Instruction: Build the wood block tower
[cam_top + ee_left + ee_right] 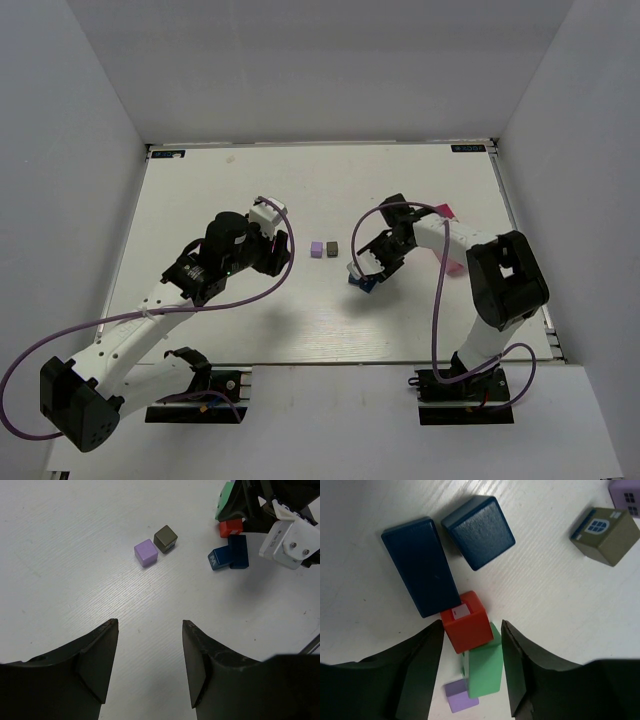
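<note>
blue blocks [420,562] 2 | purple [146,553] 2 | red [467,622] 1 | green [485,672] 1 | brown [165,538] 1

A white table [300,320] stands between grey walls. Near its middle a purple cube [317,249] and a dark brown cube [332,247] sit side by side, just beside each other. The left arm [150,320] reaches in from the near left, its head stopping short of the pair. The right arm [505,280] bends back leftward, and the right gripper [366,270] hangs low around the red block [366,284]. A pink tray [446,212] shows partly behind that arm.
</note>
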Robot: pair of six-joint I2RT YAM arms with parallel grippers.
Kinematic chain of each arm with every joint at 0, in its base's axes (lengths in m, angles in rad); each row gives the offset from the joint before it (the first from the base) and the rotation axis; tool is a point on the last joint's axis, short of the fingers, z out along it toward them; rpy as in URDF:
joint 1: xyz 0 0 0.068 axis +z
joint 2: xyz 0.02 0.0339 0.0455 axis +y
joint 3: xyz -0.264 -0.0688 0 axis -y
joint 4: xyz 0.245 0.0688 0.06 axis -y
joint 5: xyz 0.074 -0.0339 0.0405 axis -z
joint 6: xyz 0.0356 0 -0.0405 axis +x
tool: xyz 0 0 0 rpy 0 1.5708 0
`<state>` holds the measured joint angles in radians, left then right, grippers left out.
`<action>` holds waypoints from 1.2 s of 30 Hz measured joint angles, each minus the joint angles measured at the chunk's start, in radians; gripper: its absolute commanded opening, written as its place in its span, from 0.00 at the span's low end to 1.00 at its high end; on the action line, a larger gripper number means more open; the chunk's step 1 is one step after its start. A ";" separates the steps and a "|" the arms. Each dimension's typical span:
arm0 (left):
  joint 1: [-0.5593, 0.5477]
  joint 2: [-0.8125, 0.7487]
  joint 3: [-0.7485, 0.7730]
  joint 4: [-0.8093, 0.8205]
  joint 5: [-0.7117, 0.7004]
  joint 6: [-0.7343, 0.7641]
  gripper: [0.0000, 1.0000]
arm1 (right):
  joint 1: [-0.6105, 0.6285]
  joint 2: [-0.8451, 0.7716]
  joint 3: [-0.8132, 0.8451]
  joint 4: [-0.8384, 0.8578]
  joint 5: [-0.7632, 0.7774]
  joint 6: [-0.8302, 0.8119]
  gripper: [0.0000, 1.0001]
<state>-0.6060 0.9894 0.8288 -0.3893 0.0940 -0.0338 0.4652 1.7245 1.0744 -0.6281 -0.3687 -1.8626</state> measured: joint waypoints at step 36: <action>0.000 0.000 0.000 0.001 0.000 0.000 0.64 | 0.090 0.189 0.295 0.055 -0.027 0.598 0.00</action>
<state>-0.6060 0.9890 0.8288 -0.3885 0.0944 -0.0338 0.5552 1.9137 1.3693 -0.5735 -0.3958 -1.2644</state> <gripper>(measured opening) 0.643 0.416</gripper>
